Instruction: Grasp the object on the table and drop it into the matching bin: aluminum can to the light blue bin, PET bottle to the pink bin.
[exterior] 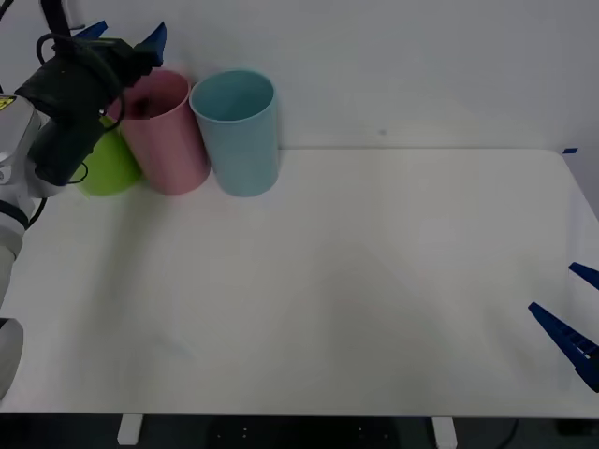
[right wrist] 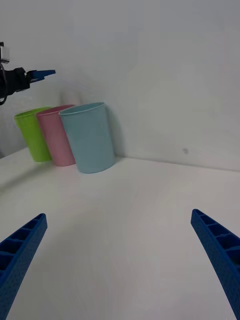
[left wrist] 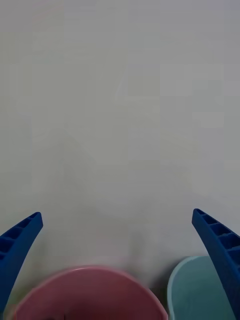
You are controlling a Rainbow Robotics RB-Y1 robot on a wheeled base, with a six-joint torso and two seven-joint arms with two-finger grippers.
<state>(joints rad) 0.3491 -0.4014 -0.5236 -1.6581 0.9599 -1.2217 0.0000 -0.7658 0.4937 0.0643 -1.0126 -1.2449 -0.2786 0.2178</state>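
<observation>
Hovering spread over the pink bin (exterior: 167, 131) rim, left gripper (exterior: 126, 42); right gripper (exterior: 573, 313) spread at table (exterior: 328, 299) edge

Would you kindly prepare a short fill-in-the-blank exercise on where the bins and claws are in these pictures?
1. The tall pink plastic bin stands between the lime green bin and the ____ bin.
2. The left claw hangs above the ____ bin.
3. The left claw's blue ribbed fingers are spread ____.
4. The right claw waits well above the white table's ____ edge.

Missing words: light blue; pink; open; right
</observation>
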